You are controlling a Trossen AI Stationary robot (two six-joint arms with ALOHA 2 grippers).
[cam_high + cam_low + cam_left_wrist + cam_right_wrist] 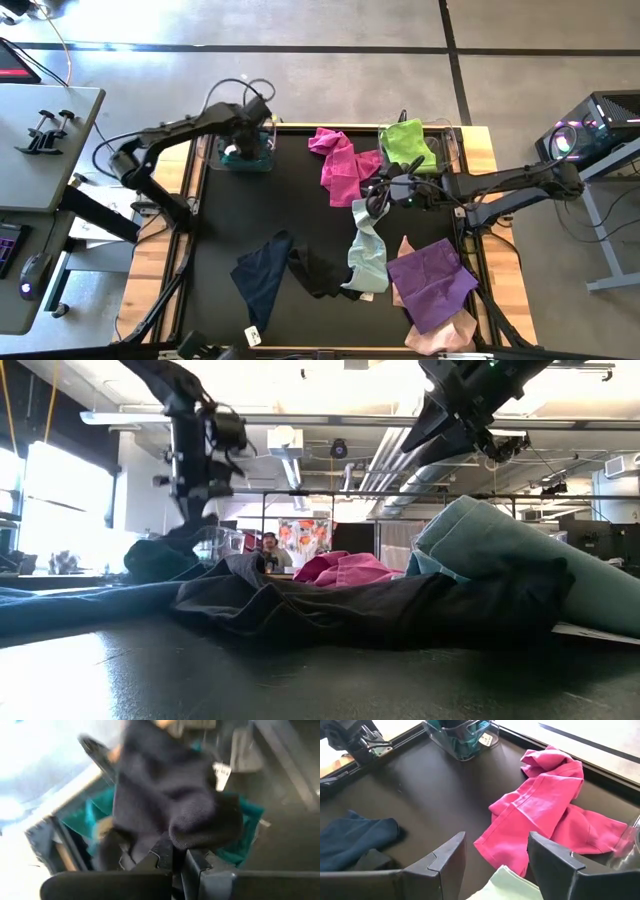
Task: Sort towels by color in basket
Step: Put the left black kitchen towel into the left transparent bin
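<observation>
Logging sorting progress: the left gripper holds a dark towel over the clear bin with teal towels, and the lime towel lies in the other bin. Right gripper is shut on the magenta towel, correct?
No. In the right wrist view the right gripper is open, holding nothing, above the magenta towel. The rest stands.

No readable text: the white tag (221, 771) beyond the left gripper (172, 862) is too blurred
</observation>
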